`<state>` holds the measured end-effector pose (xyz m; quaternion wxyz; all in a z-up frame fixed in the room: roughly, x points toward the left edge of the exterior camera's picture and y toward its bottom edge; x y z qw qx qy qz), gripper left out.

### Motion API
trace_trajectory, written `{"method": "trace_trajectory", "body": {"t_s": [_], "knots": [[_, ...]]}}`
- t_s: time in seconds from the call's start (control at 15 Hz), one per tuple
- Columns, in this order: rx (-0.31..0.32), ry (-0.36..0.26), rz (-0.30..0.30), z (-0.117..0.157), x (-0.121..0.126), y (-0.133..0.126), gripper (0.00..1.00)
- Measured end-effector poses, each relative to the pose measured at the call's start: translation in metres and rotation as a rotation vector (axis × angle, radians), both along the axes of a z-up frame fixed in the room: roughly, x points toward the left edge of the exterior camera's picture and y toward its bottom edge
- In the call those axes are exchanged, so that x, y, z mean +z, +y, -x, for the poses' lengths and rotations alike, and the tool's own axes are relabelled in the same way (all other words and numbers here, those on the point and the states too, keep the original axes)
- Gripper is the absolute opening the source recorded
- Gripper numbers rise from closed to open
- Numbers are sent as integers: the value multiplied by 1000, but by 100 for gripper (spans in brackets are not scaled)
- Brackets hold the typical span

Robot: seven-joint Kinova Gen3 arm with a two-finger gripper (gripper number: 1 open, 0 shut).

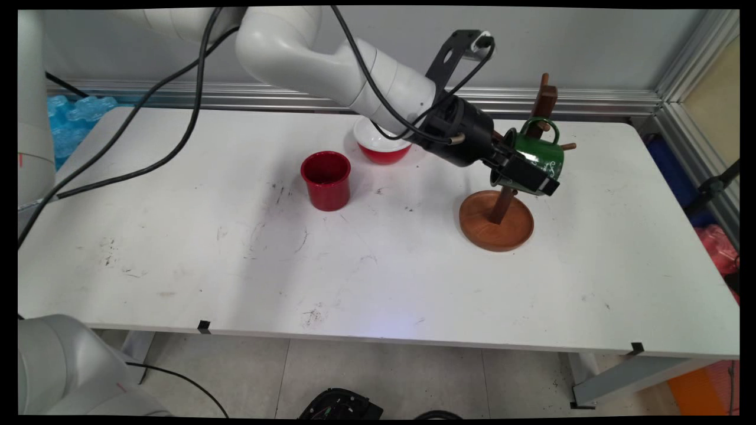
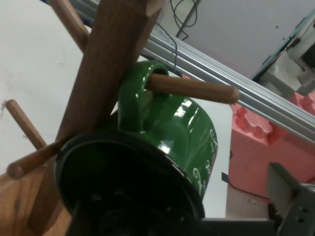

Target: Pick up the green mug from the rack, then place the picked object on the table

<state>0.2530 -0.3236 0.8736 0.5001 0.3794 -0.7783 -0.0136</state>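
Note:
My gripper (image 1: 524, 175) is shut on the rim of a green mug (image 1: 540, 154), held tilted against a wooden mug tree (image 1: 496, 227) at the table's right side. In the hand view the green mug (image 2: 187, 128) fills the lower middle, with its dark opening toward the camera. Its handle (image 2: 133, 98) is looped over a wooden peg (image 2: 197, 88) that sticks out from the tree's post (image 2: 108, 64). Another peg (image 2: 29, 157) juts out at the lower left. One finger shows outside the mug at the lower right; the other is lost in the dark at the mug's mouth.
A red cup (image 1: 326, 180) stands upright near the table's middle. A red bowl with a white inside (image 1: 383, 147) sits behind it, partly under the arm. Black cables (image 1: 177, 118) hang over the left half. Pink foam (image 2: 275, 147) lies beyond the table's right edge.

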Motion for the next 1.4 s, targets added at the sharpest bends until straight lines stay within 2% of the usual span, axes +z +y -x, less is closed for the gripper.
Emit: {"method": "trace_trajectory", "body": {"t_s": [0.07, 0.87, 1.4], "knots": [[-1, 4, -1, 0, -1, -1, 0], [-16, 22, -2, -3, -3, -1, 0], [-65, 41, 18, -5, 14, 11, 0]]}}
